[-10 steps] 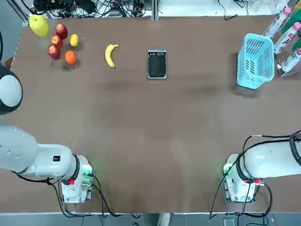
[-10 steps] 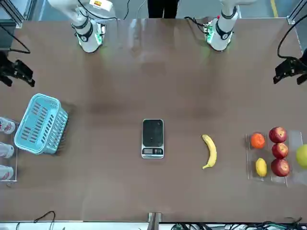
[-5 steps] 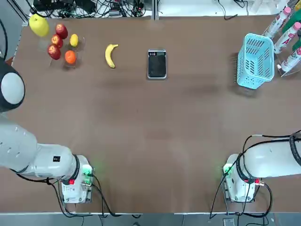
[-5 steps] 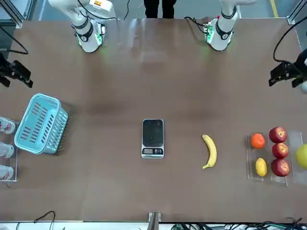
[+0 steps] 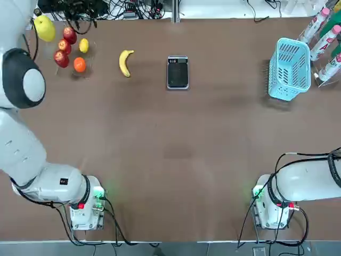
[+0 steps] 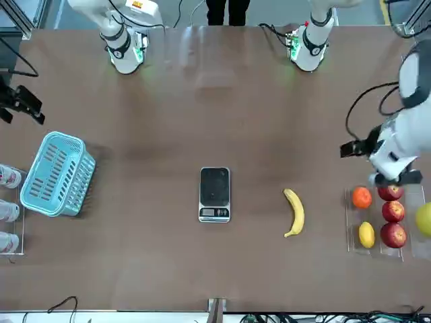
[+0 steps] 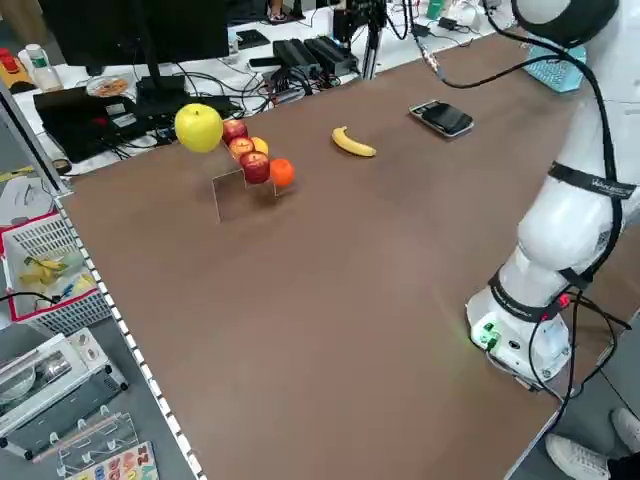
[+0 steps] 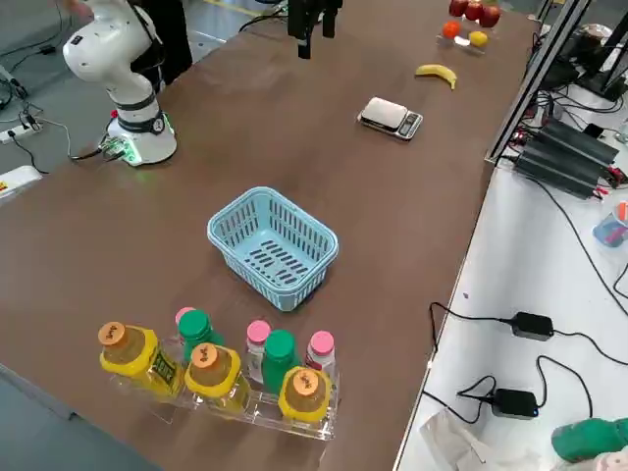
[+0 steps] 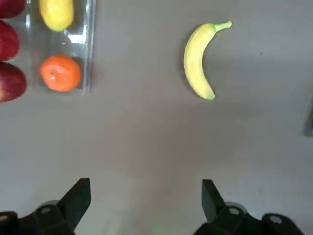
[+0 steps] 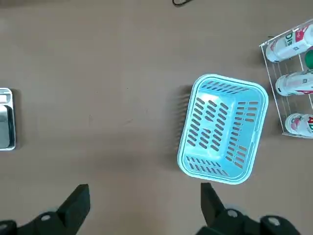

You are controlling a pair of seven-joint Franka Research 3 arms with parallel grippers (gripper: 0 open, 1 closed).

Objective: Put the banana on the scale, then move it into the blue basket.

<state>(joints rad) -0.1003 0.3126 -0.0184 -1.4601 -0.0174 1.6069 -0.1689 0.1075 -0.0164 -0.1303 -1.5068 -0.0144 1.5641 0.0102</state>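
Ahead of the left claw [image 9: 145,196], past its spread, empty fingers [image 9: 78,193], the banana [image 9: 199,59] lay flat on the brown worktop [image 5: 176,154], well apart from the claw. Beside the banana, on the side away from the scale [image 5: 177,72], sat a clear tray [image 9: 88,54] with an orange [image 9: 60,73], a lemon [image 9: 55,12] and red apples [image 9: 9,81]. In the front view the left claw's arm hung above the worktop close to that fruit tray. The scale rested bare, near the banana but not touching it. The right claw [image 10: 145,200] hovered released over the worktop, with the blue basket [image 10: 222,128] standing empty ahead of it and a rack of bottles [image 10: 292,83] just beyond the basket.
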